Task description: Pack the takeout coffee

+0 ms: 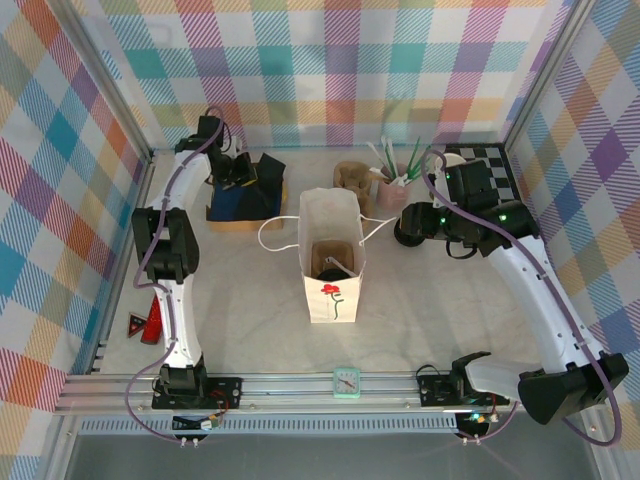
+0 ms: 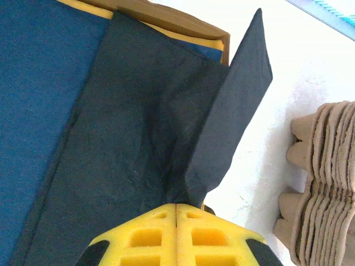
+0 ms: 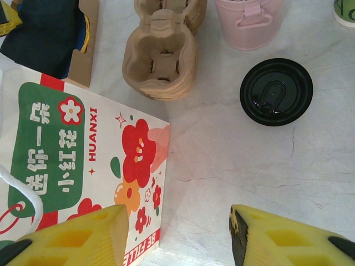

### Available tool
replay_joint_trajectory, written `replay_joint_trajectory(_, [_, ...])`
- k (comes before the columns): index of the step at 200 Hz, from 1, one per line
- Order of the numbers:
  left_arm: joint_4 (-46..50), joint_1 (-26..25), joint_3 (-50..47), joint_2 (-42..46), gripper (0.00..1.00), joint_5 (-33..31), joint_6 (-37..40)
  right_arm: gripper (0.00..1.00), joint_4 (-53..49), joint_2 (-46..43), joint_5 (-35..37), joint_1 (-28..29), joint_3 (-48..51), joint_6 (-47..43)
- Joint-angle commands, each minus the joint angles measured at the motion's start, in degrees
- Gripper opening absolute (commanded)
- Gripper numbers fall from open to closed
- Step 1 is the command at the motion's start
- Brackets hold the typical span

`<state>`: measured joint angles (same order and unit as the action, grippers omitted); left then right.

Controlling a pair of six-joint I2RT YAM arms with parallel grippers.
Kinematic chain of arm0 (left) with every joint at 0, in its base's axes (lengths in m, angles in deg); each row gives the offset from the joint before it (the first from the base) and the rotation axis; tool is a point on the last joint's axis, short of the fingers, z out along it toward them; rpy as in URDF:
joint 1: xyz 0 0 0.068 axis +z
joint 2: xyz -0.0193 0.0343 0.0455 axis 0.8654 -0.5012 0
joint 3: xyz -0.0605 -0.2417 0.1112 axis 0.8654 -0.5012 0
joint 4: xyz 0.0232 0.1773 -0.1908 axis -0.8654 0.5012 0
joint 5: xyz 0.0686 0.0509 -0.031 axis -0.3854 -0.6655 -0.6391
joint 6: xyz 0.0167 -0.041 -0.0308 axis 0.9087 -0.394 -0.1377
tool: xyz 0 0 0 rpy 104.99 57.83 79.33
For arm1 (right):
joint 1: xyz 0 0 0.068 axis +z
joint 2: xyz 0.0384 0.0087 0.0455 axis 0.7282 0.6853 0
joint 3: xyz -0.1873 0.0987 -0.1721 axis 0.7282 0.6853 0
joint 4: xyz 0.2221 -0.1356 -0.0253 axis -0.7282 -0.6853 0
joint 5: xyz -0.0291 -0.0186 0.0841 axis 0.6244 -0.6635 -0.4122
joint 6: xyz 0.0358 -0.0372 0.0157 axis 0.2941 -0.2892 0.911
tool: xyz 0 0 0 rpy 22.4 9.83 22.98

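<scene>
The takeout coffee [image 3: 276, 91], seen from above as a round black lid, stands on the white table to the right of the flower-printed paper bag [image 3: 83, 160]. My right gripper [image 3: 177, 238] hovers open above the bare table between bag and cup, with nothing between its yellow fingers [image 3: 277, 238]. In the top view the upright bag [image 1: 331, 262] is open in the middle, with brown card and something dark inside, and the right gripper [image 1: 420, 225] is just to its right. My left gripper [image 2: 176, 208] is shut, pinching a dark napkin [image 2: 222, 111] at the back left [image 1: 240, 172].
A stack of brown pulp cup carriers [image 3: 161, 61] and a pink cup of straws [image 3: 248, 19] stand behind the bag. A lidless green-and-cream cup [image 3: 345, 11] is at the far right. Blue napkins lie in a cardboard tray [image 1: 240, 205]. A checkered board [image 1: 490, 160] sits back right.
</scene>
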<state>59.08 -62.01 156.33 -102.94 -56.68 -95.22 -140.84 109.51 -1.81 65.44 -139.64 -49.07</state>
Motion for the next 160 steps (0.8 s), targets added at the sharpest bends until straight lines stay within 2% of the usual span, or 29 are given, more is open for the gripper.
replay_joint_trajectory(1, [0.5,2.3,-0.7,-1.2,0.06,-0.2,-0.4,0.51,1.0,0.0,-1.5,-0.3,-0.9,0.5])
replay_joint_trajectory(15, [0.8,3.3,-0.5,-1.8,0.08,-1.1,-0.7,0.51,1.0,-0.2,-1.5,-0.4,-0.8,0.5])
replay_joint_trajectory(52, [5.2,3.7,2.8,-3.2,0.27,-8.6,0.5,0.51,1.1,-0.5,-1.4,-0.4,-0.6,0.5])
replay_joint_trajectory(75, [5.2,3.7,2.8,-1.1,0.34,-12.3,0.4,0.51,1.2,-0.5,-1.7,-0.4,-0.7,0.6])
replay_joint_trajectory(127, [2.2,1.1,1.2,5.2,0.39,-17.4,1.8,0.51,1.7,-0.5,-2.4,-0.3,-0.5,1.0])
replay_joint_trajectory(160, [2.6,-0.7,2.3,5.0,0.42,-15.5,2.6,0.51,1.6,-0.6,-2.5,-0.4,-0.6,0.9])
